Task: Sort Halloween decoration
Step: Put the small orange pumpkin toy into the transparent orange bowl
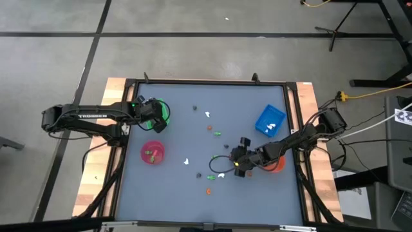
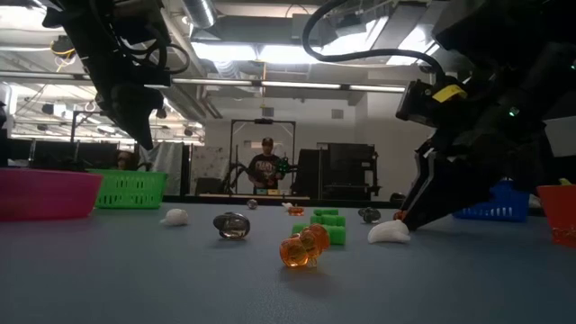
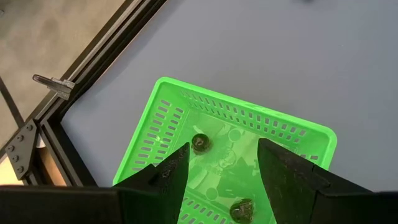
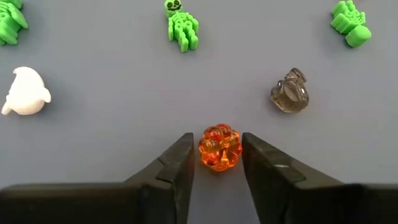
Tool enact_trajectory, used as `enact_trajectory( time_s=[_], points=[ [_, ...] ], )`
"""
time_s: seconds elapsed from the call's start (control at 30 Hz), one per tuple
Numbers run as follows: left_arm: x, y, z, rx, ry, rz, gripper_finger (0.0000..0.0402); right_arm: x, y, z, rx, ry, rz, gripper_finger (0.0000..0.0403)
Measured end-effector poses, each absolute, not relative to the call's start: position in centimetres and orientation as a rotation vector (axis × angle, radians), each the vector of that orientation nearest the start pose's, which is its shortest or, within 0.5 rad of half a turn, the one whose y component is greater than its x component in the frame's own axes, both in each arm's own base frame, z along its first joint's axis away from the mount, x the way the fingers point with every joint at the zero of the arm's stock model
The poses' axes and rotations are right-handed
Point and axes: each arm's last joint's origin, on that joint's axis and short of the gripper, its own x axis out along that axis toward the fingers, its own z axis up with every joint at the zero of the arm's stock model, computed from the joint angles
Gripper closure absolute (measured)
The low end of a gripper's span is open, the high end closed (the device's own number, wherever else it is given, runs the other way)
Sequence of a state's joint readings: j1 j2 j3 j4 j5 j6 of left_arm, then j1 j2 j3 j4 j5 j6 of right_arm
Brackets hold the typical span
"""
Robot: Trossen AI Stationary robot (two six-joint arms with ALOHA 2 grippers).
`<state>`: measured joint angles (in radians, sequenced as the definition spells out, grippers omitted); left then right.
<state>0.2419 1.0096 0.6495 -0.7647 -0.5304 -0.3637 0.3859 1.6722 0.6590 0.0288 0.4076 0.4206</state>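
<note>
Grey-blue tabletop [image 1: 180, 187]; right end effector [image 4: 216, 155] straddles an orange pumpkin [image 4: 219, 147], fingers not visibly gripping.

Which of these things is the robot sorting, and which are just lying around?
For the job:
- pumpkin, at the right end effector
- ghost, skeleton, dark figure
- green tray, under the left end effector
- blue tray, pink bowl, orange bowl

Just lying about:
- yellow cable
- stand on the floor
- person in the room behind
</note>
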Motion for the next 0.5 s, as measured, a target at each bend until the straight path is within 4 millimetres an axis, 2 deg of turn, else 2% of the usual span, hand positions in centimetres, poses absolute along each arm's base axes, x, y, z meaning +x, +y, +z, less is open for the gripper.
enact_trajectory(
  time_s=[0.2,0.5],
  points=[
    [16.15,5.49,21.32,-0.143,0.995,0.882,0.0227,26.32,9.45,11.13,0.01,0.878,-0.208,0.0294],
    [16.15,5.49,21.32,-0.143,0.995,0.882,0.0227,26.34,9.46,11.14,0.011,0.875,-0.208,0.0299]
  ],
)
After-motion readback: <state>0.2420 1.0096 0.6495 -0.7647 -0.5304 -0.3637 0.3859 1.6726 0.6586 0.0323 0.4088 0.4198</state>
